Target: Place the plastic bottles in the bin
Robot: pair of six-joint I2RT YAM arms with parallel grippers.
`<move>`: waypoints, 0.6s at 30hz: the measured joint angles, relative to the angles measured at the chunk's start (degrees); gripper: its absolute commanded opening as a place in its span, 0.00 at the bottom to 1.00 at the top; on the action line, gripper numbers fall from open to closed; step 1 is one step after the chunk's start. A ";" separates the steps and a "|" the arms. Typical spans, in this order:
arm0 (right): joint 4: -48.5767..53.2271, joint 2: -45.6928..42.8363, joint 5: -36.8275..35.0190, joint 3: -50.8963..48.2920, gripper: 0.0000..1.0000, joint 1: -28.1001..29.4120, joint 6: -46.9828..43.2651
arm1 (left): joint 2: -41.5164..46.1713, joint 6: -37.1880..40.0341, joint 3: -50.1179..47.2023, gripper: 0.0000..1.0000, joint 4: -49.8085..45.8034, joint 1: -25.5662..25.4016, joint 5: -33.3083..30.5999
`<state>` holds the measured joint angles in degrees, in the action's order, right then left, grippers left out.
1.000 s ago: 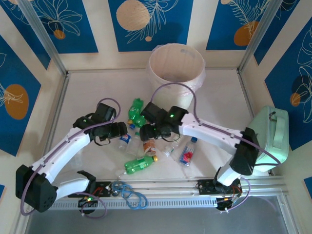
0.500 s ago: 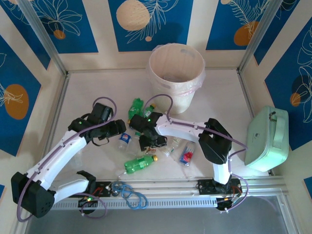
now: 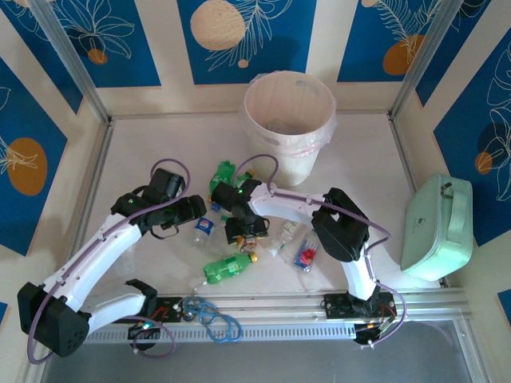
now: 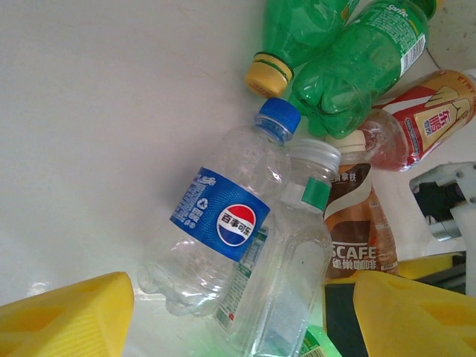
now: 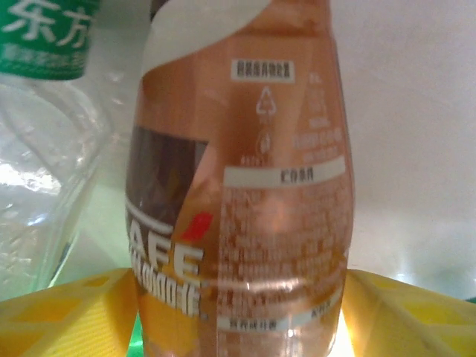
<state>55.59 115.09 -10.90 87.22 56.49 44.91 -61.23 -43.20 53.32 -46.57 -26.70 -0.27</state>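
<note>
The plastic bottles (image 3: 227, 268) lie in a loose heap on the pale bench (image 3: 160, 152), near its front edge and between the two arms. The bin (image 3: 279, 155) stands upright well behind the heap, against the back wall.

In the left wrist view, a clear bottle with a blue label (image 4: 223, 223) and blue cap lies on its side. It touches a clear bottle with a white cap (image 4: 286, 275). Past their caps lie two green bottles (image 4: 349, 59), one of them with a yellow cap. An amber bottle with a red label (image 4: 413, 119) lies to their right. A brown coffee bottle (image 4: 357, 230) lies just beside the white-capped one.

The right claw (image 5: 234, 312) is down in the middle of the heap. The brown coffee bottle sits between its yellow fingers (image 5: 67, 312), which are still open, so the claw has not yet closed on that bottle.

The left claw (image 4: 238, 320) is at the left side of the heap. It stands open, with its yellow fingers wide apart on either side of the bases of the two clear bottles. It has hold of nothing.

In the overhead view, one green bottle lies alone at the front of the heap. A mint-green case (image 3: 435, 223) sits at the far right of the bench, well apart from the bottles. A blue cable (image 3: 214, 317) is coiled on the front rail.
</note>
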 measured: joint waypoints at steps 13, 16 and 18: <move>-0.48 3.32 3.02 2.03 0.56 -1.38 -1.29 | 0.00 0.00 0.09 0.78 0.00 0.31 0.02; -0.46 3.32 3.48 2.05 0.53 -1.44 -1.42 | 0.00 0.00 0.33 0.78 0.00 0.39 0.02; -0.44 3.30 3.45 2.10 0.52 -1.33 -1.42 | 0.00 0.00 0.52 0.78 0.02 0.46 0.02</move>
<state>55.16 118.39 -7.44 89.32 55.16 43.48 -61.23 -43.20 53.84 -46.54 -26.24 -0.25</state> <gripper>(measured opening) 0.558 0.775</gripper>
